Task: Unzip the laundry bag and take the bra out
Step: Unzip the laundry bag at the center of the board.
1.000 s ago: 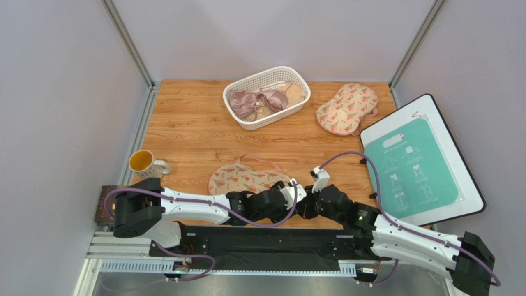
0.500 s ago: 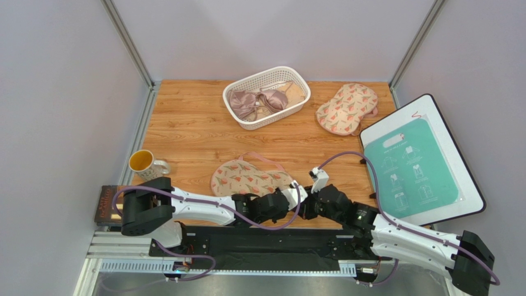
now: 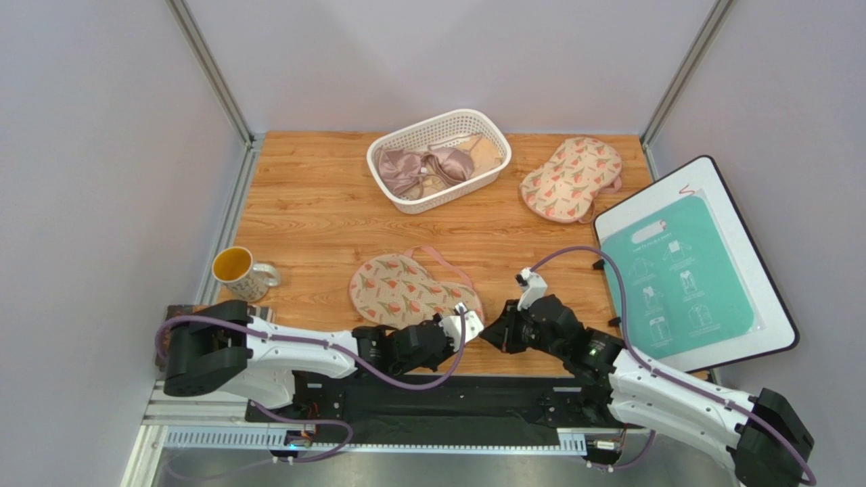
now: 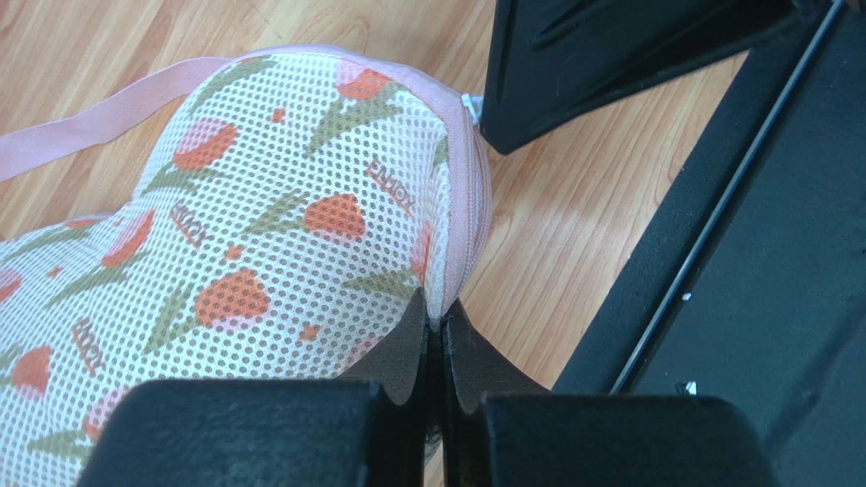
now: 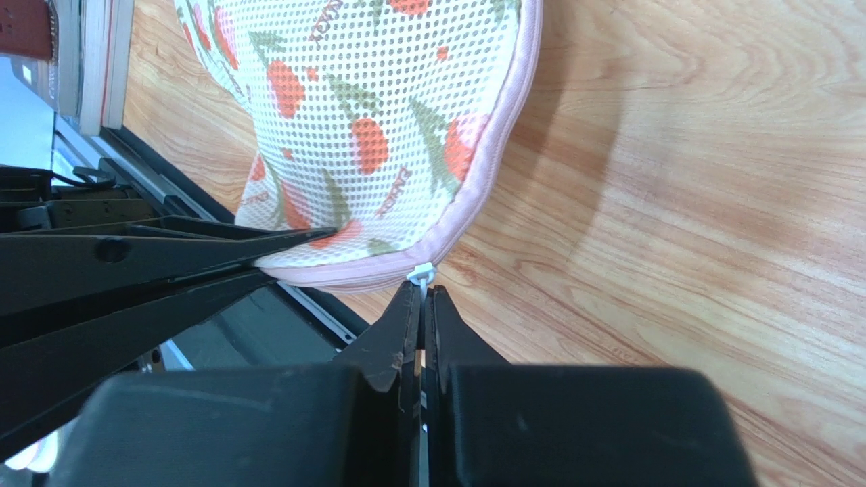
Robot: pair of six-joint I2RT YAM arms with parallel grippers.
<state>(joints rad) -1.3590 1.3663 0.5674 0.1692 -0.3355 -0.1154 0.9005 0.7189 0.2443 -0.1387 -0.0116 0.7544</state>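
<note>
The laundry bag, flowered mesh with pink zip edging, lies near the table's front edge. My left gripper is shut on the bag's pink zip edge at its right end. My right gripper is shut on the small white zip pull at that same end. In the top view the left gripper and the right gripper sit almost tip to tip beside the bag's corner. A pink strap trails from the bag. The bra is hidden; no yellow fabric shows.
A white basket at the back holds a mauve satin bra. A second flowered bag lies at the back right. A teal-faced board leans at the right. A mug stands at the left.
My left gripper has closed on the bag's zip edge, and the left arm has moved a little to the left. The bag has shifted slightly. The right gripper stays shut at the pull.
</note>
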